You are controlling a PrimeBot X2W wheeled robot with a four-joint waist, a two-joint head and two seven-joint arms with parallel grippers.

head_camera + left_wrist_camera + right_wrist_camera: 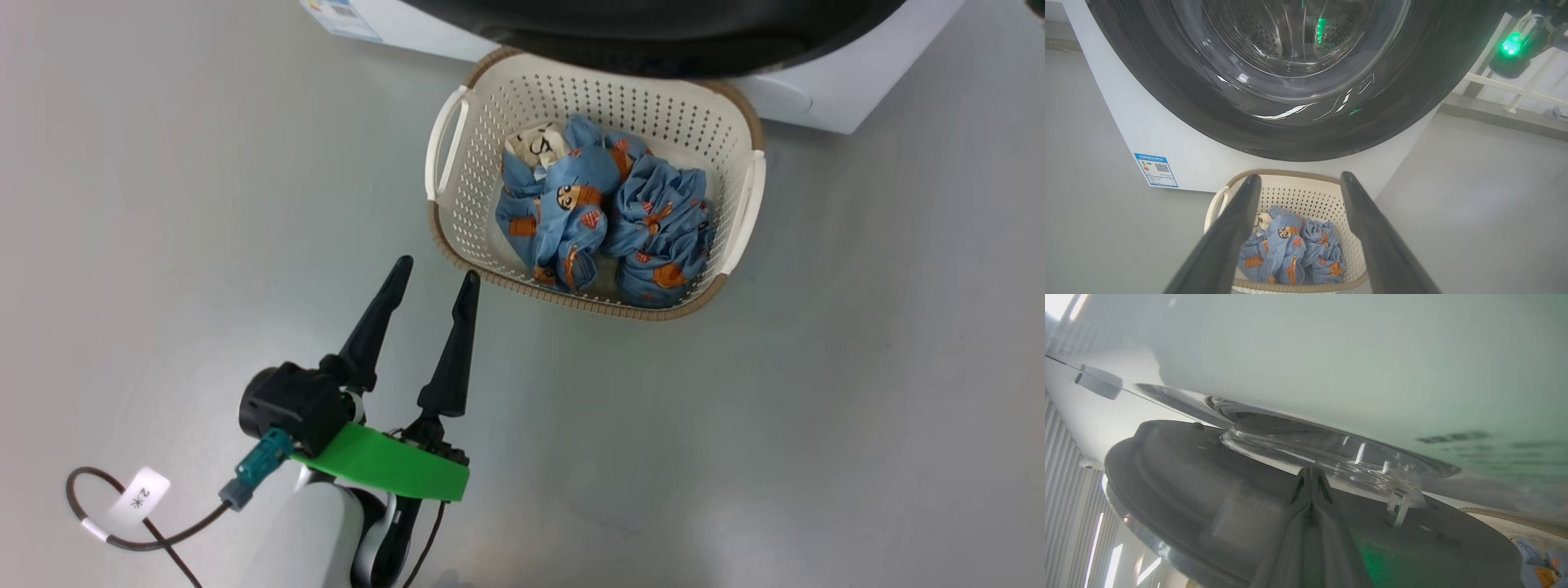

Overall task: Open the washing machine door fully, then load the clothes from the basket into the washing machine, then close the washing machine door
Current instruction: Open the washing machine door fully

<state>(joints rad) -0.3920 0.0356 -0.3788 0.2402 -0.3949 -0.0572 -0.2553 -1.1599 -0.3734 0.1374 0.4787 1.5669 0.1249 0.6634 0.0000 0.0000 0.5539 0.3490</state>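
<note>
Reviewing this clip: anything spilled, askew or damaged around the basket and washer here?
Nothing stands out. The basket sits upright on the floor before the washing machine, both clothes inside it, none spilled. The left hand is open beside it.

Soft, even light falls on the floor (816,408), and you'll see only faint shadows there. The glossy rim of the washing machine door (1298,130) carries white glare streaks and green glints. Your right wrist view is hazy, the right pincer (1311,472) blurred, with bright strips at the left edge.
</note>
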